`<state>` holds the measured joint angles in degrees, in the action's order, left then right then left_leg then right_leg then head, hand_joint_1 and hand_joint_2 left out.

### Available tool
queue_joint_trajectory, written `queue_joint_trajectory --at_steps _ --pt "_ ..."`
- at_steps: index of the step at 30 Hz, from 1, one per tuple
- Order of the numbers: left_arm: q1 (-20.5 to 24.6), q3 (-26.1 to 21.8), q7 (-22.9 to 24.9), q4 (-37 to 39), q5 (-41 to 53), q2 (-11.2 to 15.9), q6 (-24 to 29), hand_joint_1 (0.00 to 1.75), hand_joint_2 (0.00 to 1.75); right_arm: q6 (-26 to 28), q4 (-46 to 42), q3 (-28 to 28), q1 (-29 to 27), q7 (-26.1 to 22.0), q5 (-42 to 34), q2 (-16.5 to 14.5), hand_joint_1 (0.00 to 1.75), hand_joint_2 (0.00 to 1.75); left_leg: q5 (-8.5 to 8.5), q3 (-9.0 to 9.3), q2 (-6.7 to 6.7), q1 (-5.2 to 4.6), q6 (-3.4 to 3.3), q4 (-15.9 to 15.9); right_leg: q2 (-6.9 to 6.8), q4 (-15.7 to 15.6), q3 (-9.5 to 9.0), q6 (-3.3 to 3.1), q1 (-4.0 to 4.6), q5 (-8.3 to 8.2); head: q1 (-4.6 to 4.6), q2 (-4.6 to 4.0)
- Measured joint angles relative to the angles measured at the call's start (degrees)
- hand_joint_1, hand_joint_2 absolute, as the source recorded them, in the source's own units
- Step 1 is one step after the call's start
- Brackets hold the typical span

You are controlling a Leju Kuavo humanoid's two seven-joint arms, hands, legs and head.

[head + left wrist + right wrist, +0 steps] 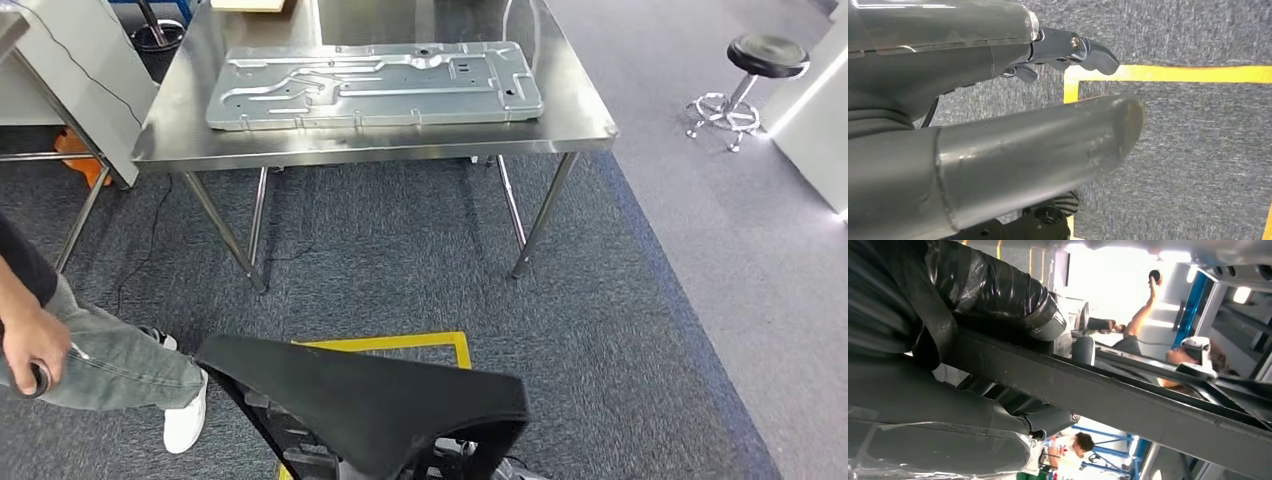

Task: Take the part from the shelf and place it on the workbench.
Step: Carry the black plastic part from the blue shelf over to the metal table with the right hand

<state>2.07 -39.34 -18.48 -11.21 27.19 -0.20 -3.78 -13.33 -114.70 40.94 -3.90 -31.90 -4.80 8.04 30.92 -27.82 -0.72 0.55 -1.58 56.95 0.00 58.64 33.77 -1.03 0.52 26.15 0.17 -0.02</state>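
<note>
Black part [370, 400] low at 6 o'clock in the head view, well short of the counter [400, 142] at 12 o'clock, gripped by the right robot hand [963, 415], fingers wrapped over its dark bar. Left robot hand [1023, 145] spread, holding nothing. Likely risks: one-sided hold letting the part tilt or slip; landing on the silver panel [375, 85]; brushing the person [90, 360] at 8 o'clock. Count: one part, one counter, one panel, one stool [765, 60].
</note>
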Motion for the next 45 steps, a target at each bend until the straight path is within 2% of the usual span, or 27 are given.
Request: queue_joint_trajectory --at_steps 2,4,6,7,8,9,10,12,13,18,20,22,23,24,26,28,31,33,34,35,37,38,39,40,42,43,45 --pt "0.1 0.0 0.0 0.0 0.0 0.0 0.0 0.0 0.0 0.0 -0.1 0.0 0.0 0.0 0.0 0.0 1.73 1.75 0.42 0.33 0.28 -0.09 0.53 -0.1 0.13 -1.0 -0.65 -0.12 -0.3 0.07 0.02 0.0" --pt "0.2 0.0 -0.1 -0.1 0.1 0.1 -0.1 0.0 0.0 0.0 -0.2 0.0 0.0 0.0 0.0 0.0 1.73 1.75 2.18 -0.86 0.48 -0.06 0.99 3.1 0.0 -2.2 -1.84 -0.35 -0.77 0.09 0.02 0.0" --pt "0.2 0.0 -0.1 -0.1 0.2 0.2 -0.1 0.0 0.0 0.0 -0.2 0.0 0.1 0.0 -0.1 -0.1 1.73 1.75 5.07 -5.04 0.49 0.24 1.39 10.6 -0.2 -2.6 -2.62 -0.55 -0.85 0.57 0.02 0.0" --pt "0.1 0.0 -0.1 -0.1 0.2 0.2 -0.1 0.0 0.0 0.0 -0.2 0.0 0.1 0.1 -0.1 -0.1 1.73 1.75 5.87 -7.43 0.49 0.32 1.61 14.1 -0.2 -2.5 -2.96 -0.55 -0.86 0.95 0.01 0.0" --pt "0.0 0.0 -0.1 -0.1 0.3 0.3 -0.1 0.0 0.0 0.0 -0.1 0.0 0.1 0.1 -0.2 -0.1 1.73 1.75 5.49 -9.12 0.5 0.41 1.81 15.9 -0.18 -2.5 -3.4 -0.51 -0.88 1.4 0.01 0.0" --pt "-0.1 0.0 0.0 -0.1 0.4 0.3 -0.1 0.0 0.0 0.0 -0.1 0.0 0.1 0.1 -0.3 -0.1 1.73 1.75 3.87 -9.81 0.51 0.53 1.99 15.6 -0.13 -2.4 -3.95 -0.42 -0.91 1.9 0.01 0.0" --pt "-0.2 0.0 0.0 -0.1 0.4 0.3 -0.1 0.0 0.0 0.0 -0.1 0.0 0.1 0.1 -0.4 -0.1 1.73 1.75 1.16 -9.41 0.53 0.65 2.11 13.0 -0.08 -2.3 -4.68 -0.26 -0.97 2.48 0.0 0.0" --pt "-0.2 0.0 0.0 0.0 0.5 0.4 -0.1 0.0 0.0 0.0 -0.1 0.0 0.1 0.1 -0.4 -0.1 1.73 1.75 -3.8 -7.21 0.64 0.69 2.18 5.9 -0.02 -2.1 -5.93 0.31 -0.98 3.67 0.01 0.0" --pt "-0.2 0.0 0.0 0.0 0.5 0.4 -0.1 0.0 0.0 0.0 -0.1 0.0 0.1 0.1 -0.5 -0.1 1.73 1.75 -4.86 -6.27 0.66 0.6 1.94 3.4 0.02 -2.0 -6.23 0.66 -0.94 4.1 0.01 0.01" --pt "-0.3 -0.1 0.0 0.0 0.7 0.5 -0.1 0.0 0.0 0.2 -0.3 0.0 -0.2 0.0 -0.5 -0.1 1.73 1.75 -4.15 -4.89 0.5 0.42 0.0 1.0 0.01 -1.6 -6.46 2.07 -0.94 5.35 0.03 0.0" --pt "-0.3 -0.2 0.0 0.0 0.9 0.5 -0.1 0.0 0.0 0.5 -0.5 0.0 -0.5 -0.2 -0.1 0.0 1.73 1.75 -3.87 -4.17 0.52 0.59 -0.64 0.6 -0.05 3.9 -3.77 2.54 -1.05 7.8 0.04 0.0" --pt "-0.3 -0.3 0.0 0.0 1.0 0.5 -0.1 0.0 0.0 0.9 -0.7 0.0 -0.9 -0.4 0.4 0.0 1.73 1.75 -3.32 -3.65 0.53 0.49 -0.93 0.6 -0.03 12.3 1.62 2.78 -1.12 10.38 0.03 0.0" --pt "-0.3 -0.3 0.0 0.0 1.0 0.5 -0.1 0.0 0.0 1.0 -0.7 0.0 -1.1 -0.5 0.6 0.0 1.73 1.75 -2.99 -3.31 0.5 0.44 -0.94 0.6 -0.03 15.0 3.78 2.77 -1.15 10.41 0.04 0.0" --pt "-0.3 -0.3 0.0 0.0 1.0 0.6 -0.1 0.0 0.0 1.1 -0.7 0.0 -1.2 -0.6 0.8 0.0 1.73 1.75 -2.63 -2.84 0.45 0.39 -0.9 0.6 -0.03 15.4 4.91 2.66 -1.14 9.17 0.03 0.0" --pt "-0.3 -0.3 0.0 0.0 1.1 0.7 -0.1 0.0 0.0 1.1 -0.7 0.0 -1.3 -0.7 1.0 0.1 1.73 1.75 -1.76 -1.5 0.35 0.32 -0.71 0.5 -0.01 9.8 3.78 2.0 -0.94 3.66 0.04 0.0" --pt "-0.2 -0.4 0.1 0.0 1.2 0.7 -0.1 0.0 0.0 1.1 -0.7 0.0 -1.3 -0.9 1.2 0.1 1.73 1.75 -0.86 -0.42 0.26 0.17 -0.3 0.4 -0.03 2.8 1.16 1.04 -0.48 -0.08 0.06 0.0" --pt "-0.1 -0.4 0.1 0.0 1.3 0.7 -0.2 0.0 0.0 1.1 -0.8 0.0 -1.3 -1.0 1.4 0.3 1.73 1.75 -0.21 0.17 0.37 0.13 0.58 -0.2 -0.04 -0.4 -0.22 0.35 -0.13 0.07 0.08 0.0" --pt "0.0 -0.4 0.2 0.0 1.4 0.8 -0.2 0.0 0.0 1.1 -1.0 -0.1 -1.4 -1.0 1.5 0.3 1.73 1.75 0.29 0.53 0.57 0.13 1.09 0.0 0.02 -1.3 -0.96 0.08 -0.55 0.1 0.06 0.0" --pt "0.1 -0.4 0.2 0.0 1.4 0.8 -0.2 0.0 0.0 1.1 -1.0 -0.1 -1.4 -1.0 1.5 0.3 1.73 1.75 1.2 -0.07 0.62 0.12 1.32 1.6 -0.02 -1.8 -1.47 -0.12 -0.75 0.14 0.06 0.0" --pt "0.1 -0.4 0.2 0.0 1.5 0.8 -0.2 0.0 0.0 1.1 -1.0 -0.1 -1.4 -1.0 1.5 0.3 1.73 1.75 2.49 -1.36 0.64 0.17 1.5 4.3 -0.09 -2.2 -1.97 -0.34 -0.9 0.24 0.05 0.0" --pt "0.0 -0.4 0.2 0.0 1.6 0.9 -0.2 0.0 0.0 1.1 -1.0 -0.1 -1.5 -1.0 1.6 0.3 1.73 1.75 5.35 -6.05 0.64 0.23 1.85 12.2 -0.17 -2.3 -2.59 -0.7 -0.79 0.79 0.05 0.0" --pt "-0.1 -0.4 0.2 0.0 1.6 0.9 -0.2 0.0 0.0 1.1 -1.0 -0.1 -1.6 -1.0 1.6 0.3 1.73 1.75 5.69 -8.16 0.65 0.24 2.0 15.1 -0.15 -2.3 -2.92 -0.75 -0.75 1.15 0.05 0.0" --pt "-0.2 -0.4 0.2 0.0 1.6 0.9 -0.2 0.0 0.0 1.1 -1.0 -0.1 -1.6 -1.0 1.7 0.3 1.73 1.75 4.82 -9.5 0.65 0.26 2.11 16.2 -0.1 -2.2 -3.37 -0.75 -0.74 1.59 0.05 0.0" --pt "-0.3 -0.4 0.2 0.0 1.6 0.9 -0.2 0.0 0.0 1.1 -1.0 -0.1 -1.7 -1.0 1.7 0.3 1.73 1.75 2.76 -9.71 0.66 0.3 2.15 14.9 -0.04 -2.1 -3.94 -0.68 -0.74 2.08 0.04 0.0" --pt "-0.4 -0.4 0.2 0.0 1.7 0.9 -0.3 0.0 0.0 1.0 -1.0 -0.2 -1.7 -1.0 1.8 0.4 1.73 1.75 -2.73 -7.75 0.7 0.36 1.99 8.0 0.02 -2.0 -5.28 -0.37 -0.74 3.19 0.05 0.0" --pt "-0.4 -0.4 0.1 0.0 1.7 1.0 -0.3 0.0 0.0 1.0 -1.0 -0.2 -1.6 -1.0 1.7 0.4 1.73 1.75 -4.41 -6.59 0.71 0.27 1.84 4.7 0.07 -1.9 -5.68 -0.1 -0.65 3.68 0.04 0.0" --pt "-0.4 -0.4 0.1 0.0 1.8 0.9 -0.4 0.0 0.0 0.8 -0.9 -0.2 -1.4 -0.7 1.6 0.4 1.73 1.75 -5.11 -5.53 0.68 0.04 1.29 1.7 0.16 -1.9 -5.89 0.48 -0.53 4.2 0.04 0.0"
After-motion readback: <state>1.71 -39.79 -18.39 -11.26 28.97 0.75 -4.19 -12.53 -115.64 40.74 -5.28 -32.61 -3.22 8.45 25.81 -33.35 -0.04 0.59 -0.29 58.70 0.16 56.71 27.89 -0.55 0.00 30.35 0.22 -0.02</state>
